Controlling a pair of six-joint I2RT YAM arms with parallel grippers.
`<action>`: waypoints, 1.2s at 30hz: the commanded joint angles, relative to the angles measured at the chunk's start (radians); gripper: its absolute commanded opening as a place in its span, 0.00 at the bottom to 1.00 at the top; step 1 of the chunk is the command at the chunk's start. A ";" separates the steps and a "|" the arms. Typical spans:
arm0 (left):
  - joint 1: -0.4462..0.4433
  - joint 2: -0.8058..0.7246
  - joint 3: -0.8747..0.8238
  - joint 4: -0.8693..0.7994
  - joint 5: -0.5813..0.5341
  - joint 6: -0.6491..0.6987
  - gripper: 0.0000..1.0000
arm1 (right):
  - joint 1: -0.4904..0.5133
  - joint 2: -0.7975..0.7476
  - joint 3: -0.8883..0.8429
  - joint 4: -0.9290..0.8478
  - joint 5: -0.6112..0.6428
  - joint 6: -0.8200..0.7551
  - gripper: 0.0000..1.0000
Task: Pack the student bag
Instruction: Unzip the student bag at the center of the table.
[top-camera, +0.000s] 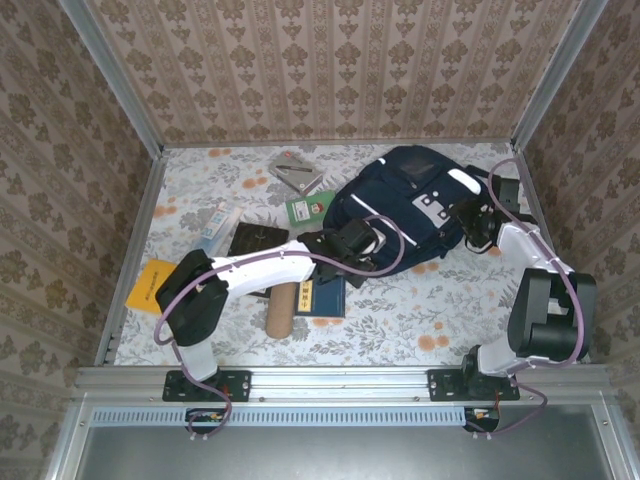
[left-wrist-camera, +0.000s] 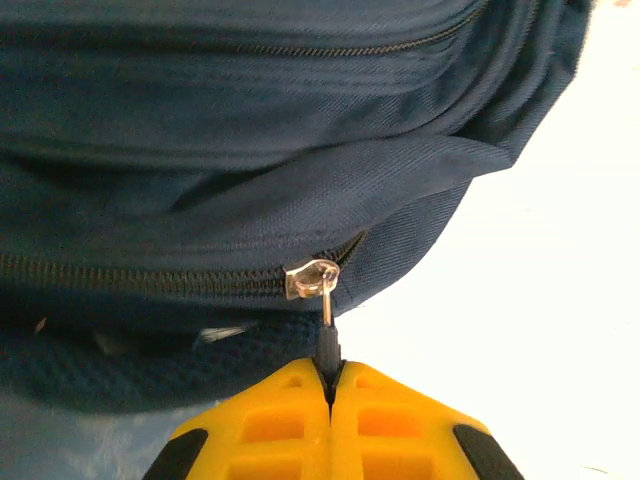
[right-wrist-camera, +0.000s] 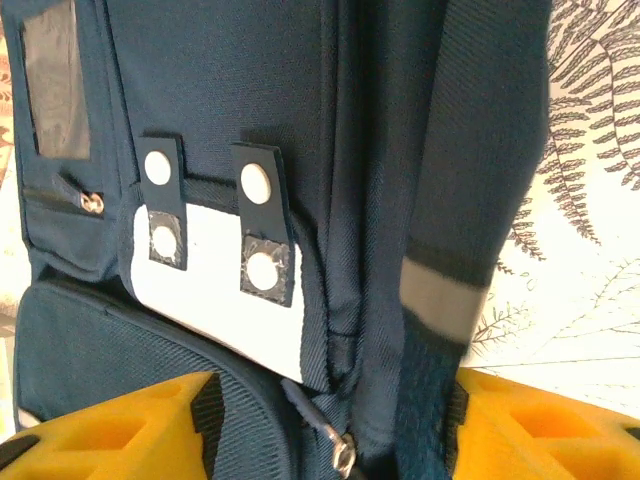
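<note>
Left gripper (left-wrist-camera: 330, 385) clamped on a zipper pull of the student bag (top-camera: 410, 190), which lies at the far right of the table (top-camera: 430, 310).

From the left wrist camera I see my two yellow fingers pressed together on the dark pull tab (left-wrist-camera: 327, 345). The tab hangs from a silver slider (left-wrist-camera: 312, 278), and the zipper teeth run off to the left. My right gripper (right-wrist-camera: 335, 410) sits at the bag's right side. Its yellow fingers stand wide apart, with a fold of navy fabric and a grey-striped strap (right-wrist-camera: 445, 300) between them; I cannot tell whether they squeeze it. Left of the bag on the table lie a green card (top-camera: 310, 208), a blue book (top-camera: 325, 297), a cardboard tube (top-camera: 278, 312) and, near the left edge, a yellow booklet (top-camera: 150, 283).
</note>
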 joint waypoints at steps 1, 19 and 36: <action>-0.030 0.041 0.080 0.011 0.111 -0.040 0.00 | 0.040 -0.084 -0.026 -0.116 0.003 -0.009 0.63; -0.046 0.110 0.144 0.018 0.137 -0.030 0.00 | 0.399 -0.310 -0.397 0.041 -0.023 0.344 0.63; 0.017 0.113 0.153 -0.088 0.030 0.030 0.00 | 0.221 -0.405 -0.303 -0.129 0.125 0.185 0.00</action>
